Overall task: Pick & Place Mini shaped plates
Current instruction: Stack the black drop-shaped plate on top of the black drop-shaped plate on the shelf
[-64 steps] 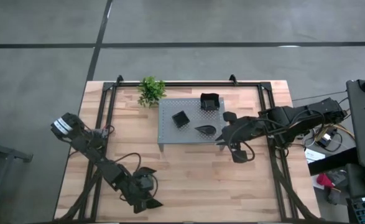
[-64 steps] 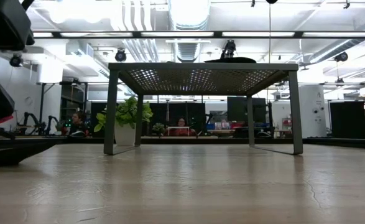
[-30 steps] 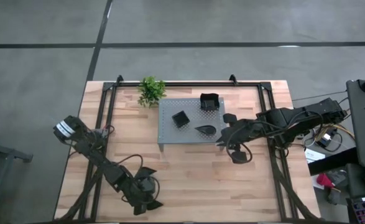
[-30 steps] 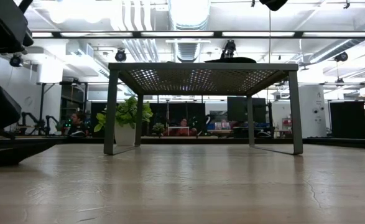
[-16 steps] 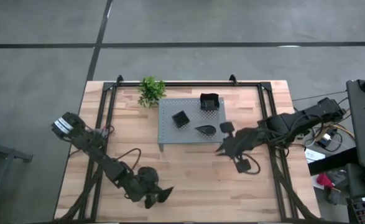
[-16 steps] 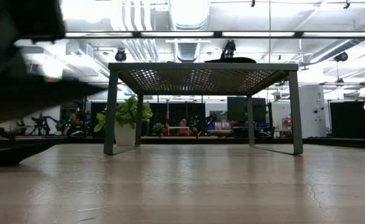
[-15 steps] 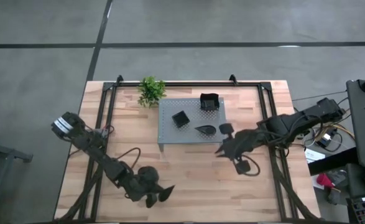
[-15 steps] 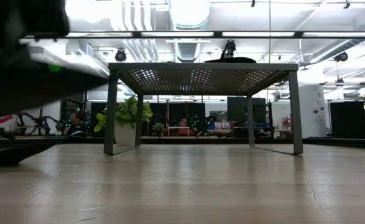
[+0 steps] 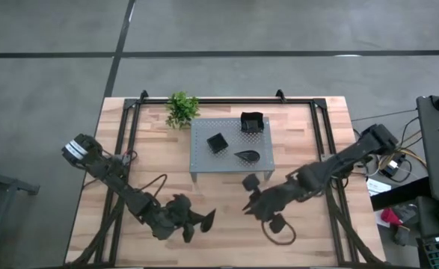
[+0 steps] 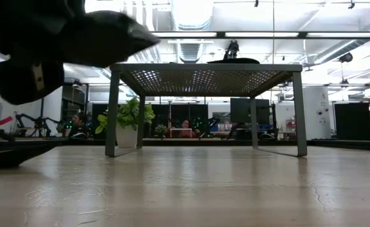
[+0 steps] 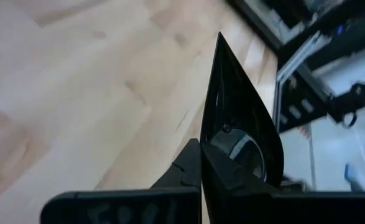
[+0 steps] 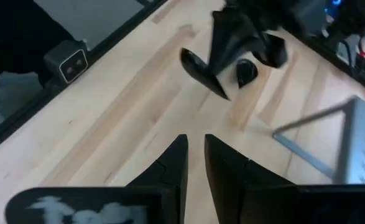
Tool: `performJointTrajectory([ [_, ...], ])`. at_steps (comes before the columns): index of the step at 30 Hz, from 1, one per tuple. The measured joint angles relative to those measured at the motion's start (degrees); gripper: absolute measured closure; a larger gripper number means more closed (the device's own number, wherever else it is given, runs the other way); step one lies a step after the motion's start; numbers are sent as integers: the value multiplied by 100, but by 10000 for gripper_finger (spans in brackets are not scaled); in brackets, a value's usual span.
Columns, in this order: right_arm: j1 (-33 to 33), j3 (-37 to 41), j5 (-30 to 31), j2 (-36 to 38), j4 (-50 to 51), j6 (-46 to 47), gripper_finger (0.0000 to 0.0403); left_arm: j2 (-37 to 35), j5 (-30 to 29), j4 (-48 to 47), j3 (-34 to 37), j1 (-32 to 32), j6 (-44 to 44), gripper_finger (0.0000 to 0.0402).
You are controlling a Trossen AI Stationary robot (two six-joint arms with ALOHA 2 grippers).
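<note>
A: What do the left gripper's (image 11: pixel 202 163) jaws hold?
B: They are clamped on the broad end of a teardrop-shaped plate (image 11: pixel 238 121), glossy black, held on edge with its pointed tip leading away from the wrist. In the high view that gripper (image 9: pixel 197 222) hangs over the near left part of the desk (image 9: pixel 226 196), the teardrop plate (image 9: pixel 206 220) sticking out toward the middle.

A: And the right gripper (image 12: pixel 194 163)?
B: Its jaws stand a narrow gap apart with nothing between them; bare wood shows in the slit. In the high view it (image 9: pixel 247 203) is over the desk just in front of the stand, facing the left gripper, the two near but apart.

A: What sits on the grey perforated stand (image 9: pixel 204 159)?
B: Three black dishes: a small square plate (image 9: pixel 217 142) toward its left, a larger square plate (image 9: pixel 251 121) with raised rim at the far right corner, and a second teardrop plate (image 9: pixel 247 155) near the front right. None touch.

A: Anything else?
B: A small green potted plant (image 9: pixel 182 108) stands just beside the stand's far left corner. In the low view the left arm (image 10: pixel 58 38) is a dark blur at upper left, above the desk.
</note>
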State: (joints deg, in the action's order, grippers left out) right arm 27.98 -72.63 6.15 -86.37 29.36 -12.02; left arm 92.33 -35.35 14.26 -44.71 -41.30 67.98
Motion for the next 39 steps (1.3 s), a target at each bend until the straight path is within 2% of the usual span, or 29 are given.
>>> performJointTrajectory([
  [5,168,-155,155,-548,-434,-478,339,-1,-499,233,0,2,-152,401],
  [11,319,-639,537,-1190,-452,-1213,304,-2,-477,251,0,15,-299,401],
  [16,306,-1267,672,-1748,-361,-1290,296,-2,-734,405,0,22,-385,401],
  [21,314,-1703,1040,-2061,-239,-1052,309,-2,-1426,1019,0,4,-988,401],
  [29,453,-1634,1309,-1771,-233,-198,331,-2,-1684,2801,0,-105,-2822,401],
  [34,680,-1606,2024,-1763,-504,-207,332,-2,-2249,4009,0,-146,-4457,401],
  [39,780,-1524,3146,-1758,-1001,225,332,-2,-2262,5419,0,-129,-6149,402],
])
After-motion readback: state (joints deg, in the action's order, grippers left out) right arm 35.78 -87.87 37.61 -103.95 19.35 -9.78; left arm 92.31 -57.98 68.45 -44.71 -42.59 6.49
